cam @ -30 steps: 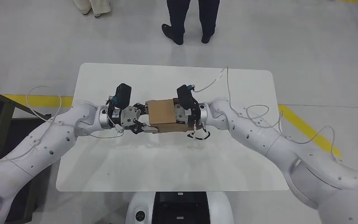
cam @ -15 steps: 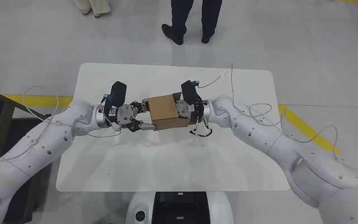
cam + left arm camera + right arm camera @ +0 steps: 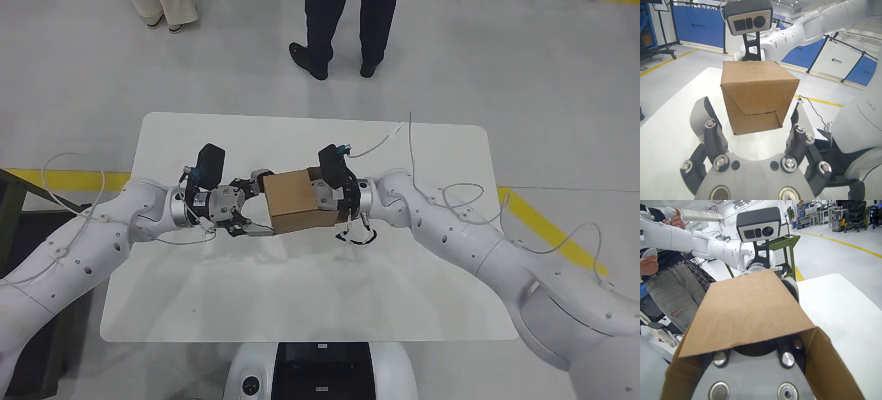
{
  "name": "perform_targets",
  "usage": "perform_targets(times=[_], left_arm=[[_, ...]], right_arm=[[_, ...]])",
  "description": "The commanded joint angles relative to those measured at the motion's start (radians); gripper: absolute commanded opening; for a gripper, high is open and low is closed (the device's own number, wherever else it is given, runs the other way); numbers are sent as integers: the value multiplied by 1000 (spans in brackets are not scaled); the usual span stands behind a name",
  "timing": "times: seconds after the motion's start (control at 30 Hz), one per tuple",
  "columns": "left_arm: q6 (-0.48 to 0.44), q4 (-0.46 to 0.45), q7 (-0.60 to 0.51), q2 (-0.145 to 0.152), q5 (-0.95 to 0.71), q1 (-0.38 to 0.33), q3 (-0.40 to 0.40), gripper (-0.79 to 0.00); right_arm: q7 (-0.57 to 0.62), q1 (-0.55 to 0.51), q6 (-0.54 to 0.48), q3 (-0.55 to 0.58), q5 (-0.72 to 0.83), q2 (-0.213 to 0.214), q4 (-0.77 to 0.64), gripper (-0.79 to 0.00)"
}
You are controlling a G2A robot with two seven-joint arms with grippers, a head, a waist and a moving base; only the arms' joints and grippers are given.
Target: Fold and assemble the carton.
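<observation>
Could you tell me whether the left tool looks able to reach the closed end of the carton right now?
Probably yes: the left tool is open and squarely faces the folded end of the carton, which hangs clear of the table, with nothing between them.

Your carton (image 3: pixel 298 200) hangs over the middle of the table (image 3: pixel 300 290), with the left gripper (image 3: pixel 255 205) just left of it and the right gripper (image 3: pixel 322 196) inside its right end.

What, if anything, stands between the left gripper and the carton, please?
Nothing visible does. The left gripper faces the folded end of the carton with its jaws open, and only open air shows between them in the left wrist view. The carton appears raised off the white table.
</observation>
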Motion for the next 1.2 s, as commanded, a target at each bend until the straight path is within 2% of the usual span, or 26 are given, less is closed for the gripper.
perform_targets(times=[0.0, 0.47, 1.0, 1.17], left_arm=[[0, 1, 1, -1, 1, -2, 1, 0], [0, 9, -47, -20, -26, -24, 17, 0], [0, 26, -119, -45, -66, 1, -35, 0], [0, 29, -124, -43, -81, 20, -64, 0]], right_arm=[[0, 0, 0, 0, -1, -1, 0, -785], [-8, 5, 0, 0, -17, -11, 17, -785], [-10, 7, 0, 12, -32, -41, 78, -785], [-28, 6, 0, 32, -31, -45, 109, -785]])
